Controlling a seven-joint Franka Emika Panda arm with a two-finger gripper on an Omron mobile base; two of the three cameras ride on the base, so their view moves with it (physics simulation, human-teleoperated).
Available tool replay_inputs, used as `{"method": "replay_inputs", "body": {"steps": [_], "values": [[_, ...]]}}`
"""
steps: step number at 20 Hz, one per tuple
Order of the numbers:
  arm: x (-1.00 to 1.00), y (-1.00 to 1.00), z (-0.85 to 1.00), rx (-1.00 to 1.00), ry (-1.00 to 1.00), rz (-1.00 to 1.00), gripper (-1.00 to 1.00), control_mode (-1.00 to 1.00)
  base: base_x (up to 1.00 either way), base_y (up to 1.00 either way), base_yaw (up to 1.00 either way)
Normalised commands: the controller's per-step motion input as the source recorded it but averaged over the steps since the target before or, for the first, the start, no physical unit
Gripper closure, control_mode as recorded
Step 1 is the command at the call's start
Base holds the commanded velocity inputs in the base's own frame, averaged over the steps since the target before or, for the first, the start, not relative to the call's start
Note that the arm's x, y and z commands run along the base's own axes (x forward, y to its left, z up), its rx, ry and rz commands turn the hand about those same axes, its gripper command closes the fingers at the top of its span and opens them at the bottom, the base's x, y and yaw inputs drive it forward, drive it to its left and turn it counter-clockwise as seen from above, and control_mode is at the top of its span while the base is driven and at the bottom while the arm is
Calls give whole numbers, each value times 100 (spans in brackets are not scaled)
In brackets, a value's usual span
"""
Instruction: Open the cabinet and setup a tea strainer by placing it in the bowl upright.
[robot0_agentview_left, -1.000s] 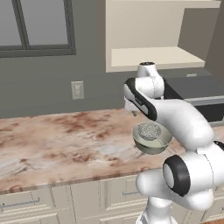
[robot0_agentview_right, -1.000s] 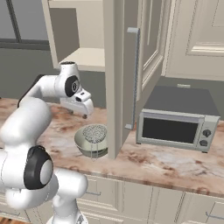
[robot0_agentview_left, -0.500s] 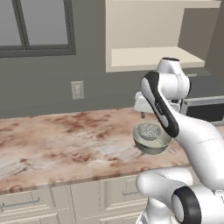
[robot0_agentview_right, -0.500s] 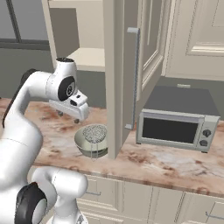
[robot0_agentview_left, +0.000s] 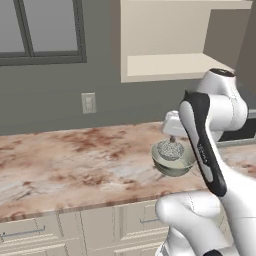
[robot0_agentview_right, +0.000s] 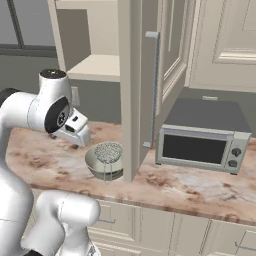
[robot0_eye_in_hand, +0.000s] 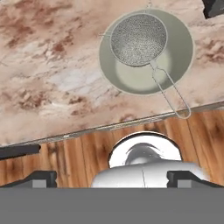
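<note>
No readable text, label, brand or number on any surface in view.

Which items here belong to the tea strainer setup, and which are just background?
Part of the job:
- cabinet, door open
- tea strainer, sitting in the bowl
- bowl, on the counter
- gripper, open, holding nothing

Just there:
- toaster oven
- wall outlet
- window
- lower drawers

The white arm folds back on itself, its dark-jointed elbow raised high above the base. The gripper (robot0_agentview_right: 75, 131) hangs at mid-height, angled downward, its 2 fingers (robot0_eye_in_hand: 39, 177) spread wide and holding nothing.
</note>
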Motion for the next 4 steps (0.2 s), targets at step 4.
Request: {"method": "replay_inputs", "body": {"steps": [4], "values": [[-44,29,34,0,-10,3,-100,-100,0,0,0]]}}
